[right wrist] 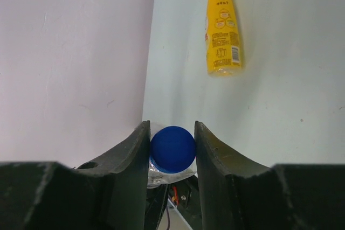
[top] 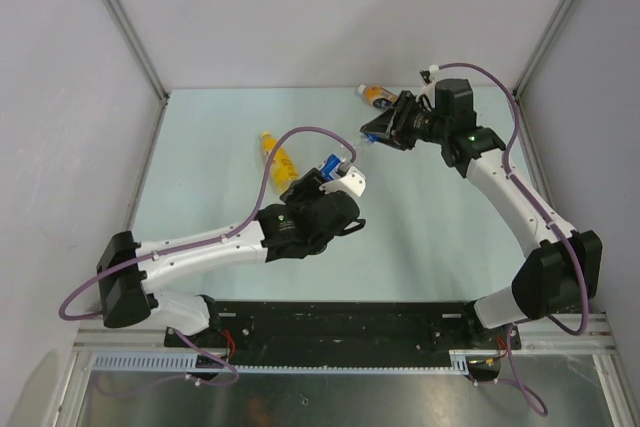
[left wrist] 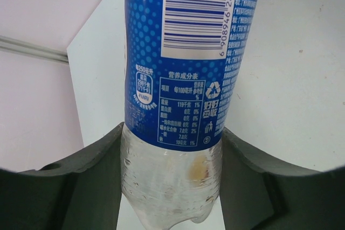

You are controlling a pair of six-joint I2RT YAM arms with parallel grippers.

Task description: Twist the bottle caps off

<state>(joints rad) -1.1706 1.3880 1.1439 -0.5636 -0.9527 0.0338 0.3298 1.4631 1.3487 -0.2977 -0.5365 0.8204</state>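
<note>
Above the middle of the pale table, the left gripper is clamped on the lower body of the clear bottle, just below its blue label. The right gripper has its two fingers pressed against either side of the bottle's blue cap, at the bottle's far end. The yellow bottle lies on its side on the table, well apart, with its cap on. The orange bottle lies near the back wall, also capped. The twist looks ready to begin, and the risks lie in both grips. The cap is small and smooth, so the fingers could slide round it instead of turning it. The thin clear plastic could buckle or spin in the left grip, wasting the turn. If the bottle shifts, the cap may slip free.
</note>
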